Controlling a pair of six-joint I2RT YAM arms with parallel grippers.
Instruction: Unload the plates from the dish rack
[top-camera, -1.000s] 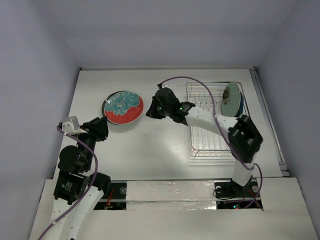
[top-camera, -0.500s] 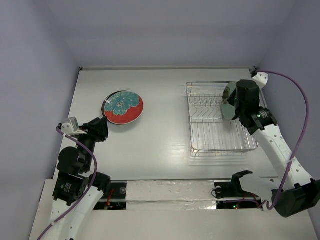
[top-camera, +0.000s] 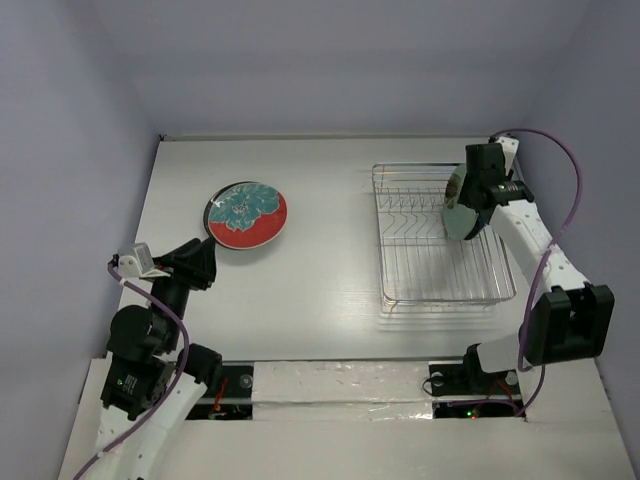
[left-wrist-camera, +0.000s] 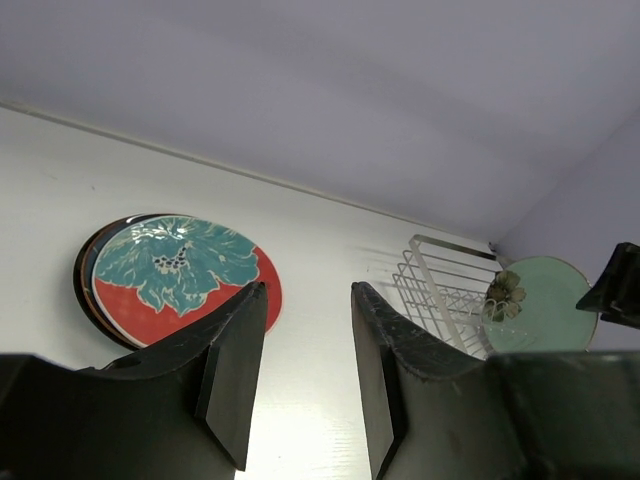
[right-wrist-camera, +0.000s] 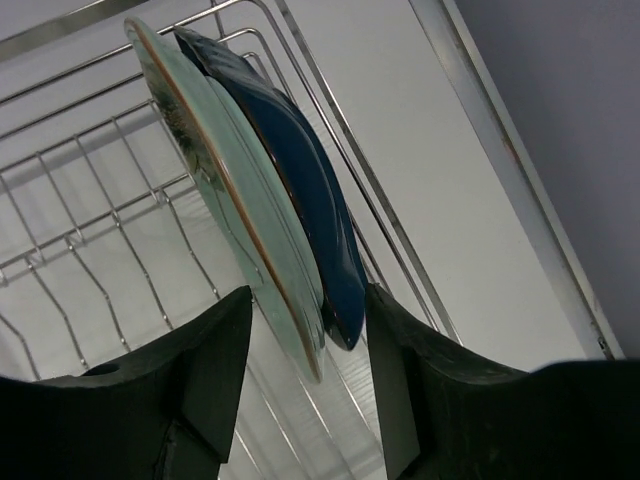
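Note:
The red plate with a teal flower (top-camera: 246, 215) lies flat on the table's left side, on top of a dark-rimmed plate. The chrome dish rack (top-camera: 384, 250) stands at the right. At its far right end a pale mint green plate (right-wrist-camera: 230, 190) and a dark blue dish (right-wrist-camera: 300, 200) stand upright, close together. My right gripper (right-wrist-camera: 308, 320) is open, one finger on each side of the two plates' edges, with small gaps showing. My left gripper (left-wrist-camera: 305, 290) is open and empty, hovering near the front of the red plate (left-wrist-camera: 170, 265).
Most of the rack's prongs (top-camera: 410, 205) stand bare. A raised strip (top-camera: 540, 250) runs along the table's right edge beside the rack. Grey walls close in the table at the back and both sides.
My right arm swung from the table's middle near the red plate over to the rack's far right end, and its jaws opened around the upright plates. My left arm drew back slightly.

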